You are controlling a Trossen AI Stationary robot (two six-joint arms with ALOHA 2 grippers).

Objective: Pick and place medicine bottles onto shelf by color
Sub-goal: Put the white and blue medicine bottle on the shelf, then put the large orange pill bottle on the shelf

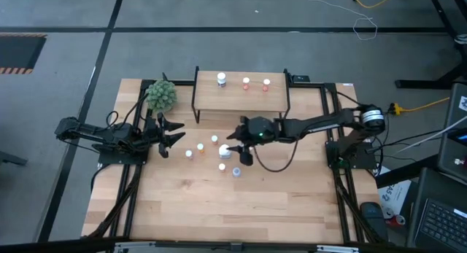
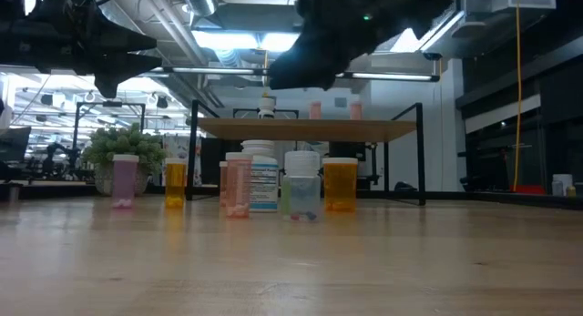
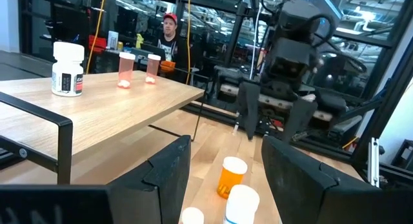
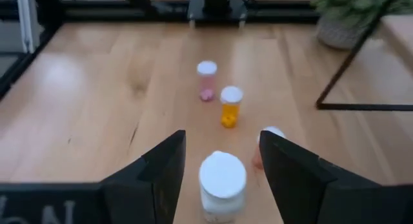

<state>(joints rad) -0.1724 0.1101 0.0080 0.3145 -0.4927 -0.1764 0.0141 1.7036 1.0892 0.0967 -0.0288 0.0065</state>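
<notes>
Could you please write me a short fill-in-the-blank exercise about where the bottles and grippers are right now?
1. The shelf holds ___ bottles.
2. The larger shelf bottle has a ___ body.
3. The right gripper is open above a bottle with a ___ cap.
4. The plant stands next to the shelf's ___ end in the high view.

Missing words: three; white; white; left

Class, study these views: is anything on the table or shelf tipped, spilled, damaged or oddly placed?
Nothing stands out. The three bottles on the shelf stand upright, as do those on the table. Nothing is spilled. The right claw hovers open above a white-capped bottle.
</notes>
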